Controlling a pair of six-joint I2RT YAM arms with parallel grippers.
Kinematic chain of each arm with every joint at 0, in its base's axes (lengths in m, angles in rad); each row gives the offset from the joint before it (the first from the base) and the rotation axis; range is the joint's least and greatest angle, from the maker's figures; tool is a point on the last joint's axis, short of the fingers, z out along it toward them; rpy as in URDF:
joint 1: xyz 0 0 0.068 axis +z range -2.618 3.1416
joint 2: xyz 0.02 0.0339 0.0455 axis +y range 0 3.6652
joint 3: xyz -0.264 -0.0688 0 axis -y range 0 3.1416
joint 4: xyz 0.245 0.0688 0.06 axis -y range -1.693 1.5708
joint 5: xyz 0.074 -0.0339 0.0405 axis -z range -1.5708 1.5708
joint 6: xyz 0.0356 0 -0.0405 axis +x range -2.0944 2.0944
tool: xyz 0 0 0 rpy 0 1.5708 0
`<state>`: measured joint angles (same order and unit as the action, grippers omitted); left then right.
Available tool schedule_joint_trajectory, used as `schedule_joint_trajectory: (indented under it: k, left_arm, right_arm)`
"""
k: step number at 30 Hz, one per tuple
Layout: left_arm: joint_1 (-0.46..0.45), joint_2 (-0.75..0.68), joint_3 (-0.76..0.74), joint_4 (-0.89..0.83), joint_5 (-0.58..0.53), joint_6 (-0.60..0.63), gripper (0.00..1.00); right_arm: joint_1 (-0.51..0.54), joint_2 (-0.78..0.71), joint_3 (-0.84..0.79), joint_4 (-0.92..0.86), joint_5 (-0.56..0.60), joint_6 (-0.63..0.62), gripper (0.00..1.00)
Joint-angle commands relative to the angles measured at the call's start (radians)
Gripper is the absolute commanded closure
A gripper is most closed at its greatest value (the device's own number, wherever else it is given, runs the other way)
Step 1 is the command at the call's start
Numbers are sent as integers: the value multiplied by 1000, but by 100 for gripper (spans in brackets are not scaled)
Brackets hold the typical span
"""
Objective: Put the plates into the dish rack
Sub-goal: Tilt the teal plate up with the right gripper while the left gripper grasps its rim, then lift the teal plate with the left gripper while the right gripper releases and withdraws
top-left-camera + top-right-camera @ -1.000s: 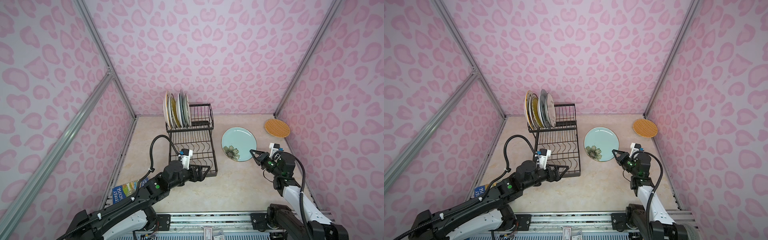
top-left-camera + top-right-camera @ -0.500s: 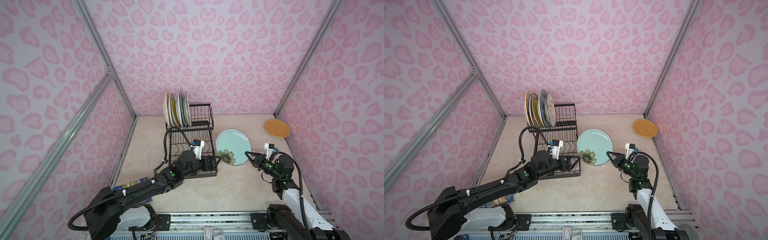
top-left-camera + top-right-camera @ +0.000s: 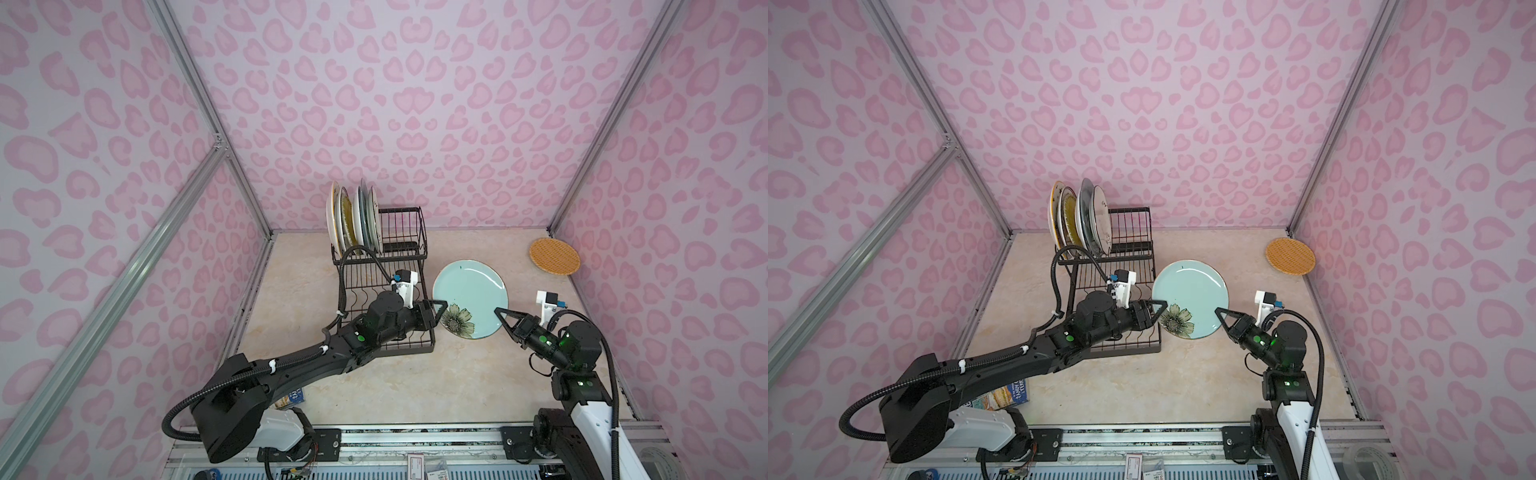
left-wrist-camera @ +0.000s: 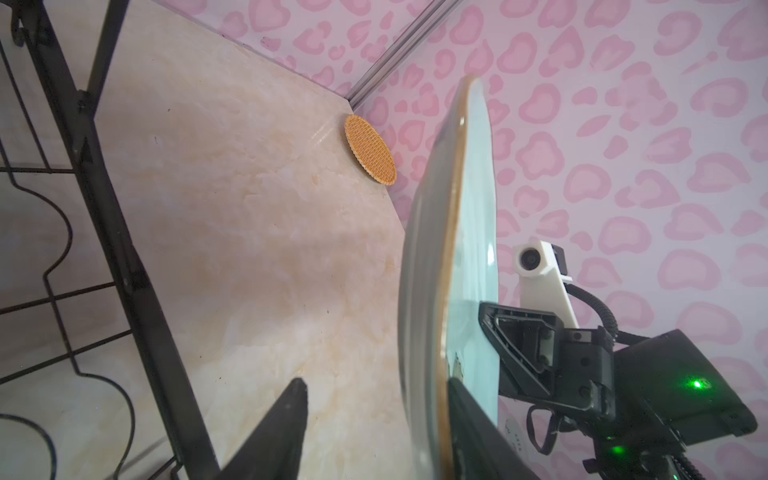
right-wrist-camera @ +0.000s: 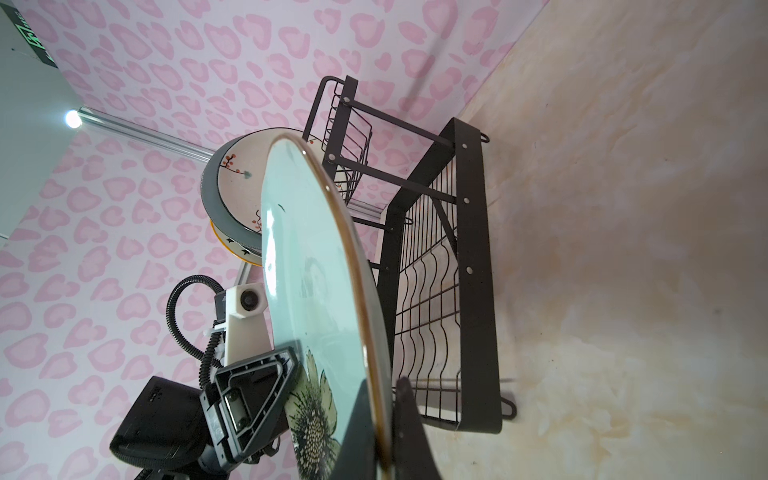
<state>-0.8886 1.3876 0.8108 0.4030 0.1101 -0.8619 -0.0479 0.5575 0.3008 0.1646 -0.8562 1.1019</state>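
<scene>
We see a pale marbled surface (image 3: 374, 386) with the black wire dish rack (image 3: 419, 249) set toward its far left. Its long lower tray of wavy dividers holds nothing. A row of plates (image 3: 353, 220) stands on edge at the raised far end, beside the wire basket. The pale blue plate (image 3: 473, 291) with its printed flower is held up off the surface, just beside the right edge of the lower tray. An orange woven plate (image 3: 554, 256) lies flat in the far right corner, well apart from the rack. The right pincer (image 3: 496, 309) is pinching the blue plate's near right rim. The left pincer (image 3: 445, 307) is spread and straddles the rim near the flower. One of its fingers is against the plate's face and the other is apart from the underside. A small blue box (image 3: 1000, 392) lies under the left arm.
</scene>
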Motion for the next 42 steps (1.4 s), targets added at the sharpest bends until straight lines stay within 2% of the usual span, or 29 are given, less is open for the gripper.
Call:
schedule_joint_trajectory:
  k: [1,11,15,19,24,31,34,42]
  left_arm:
    - [0,16,21,70,33,-19,55]
    - [0,45,21,165,121,-137,96]
    - [-3,56,19,217,178,-180,97]
    - [-10,32,17,212,180,-170,97]
    - [-15,-8,17,165,144,-128,97]
    - [-16,-40,18,124,100,-86,97]
    - [-16,-60,29,93,65,-64,97]
    - [-16,-154,47,17,-2,2,97]
  right_arm:
    - [0,-42,3,-22,9,-11,100]
    - [2,-148,4,-139,41,-14,100]
    - [1,-181,20,-197,52,-23,100]
    - [2,-215,27,-244,65,-29,99]
    - [2,-259,32,-287,84,-24,75]
    - [2,-273,64,-340,105,-27,54]
    - [2,-272,94,-384,116,-55,47]
    - [1,-268,181,-492,161,-136,34]
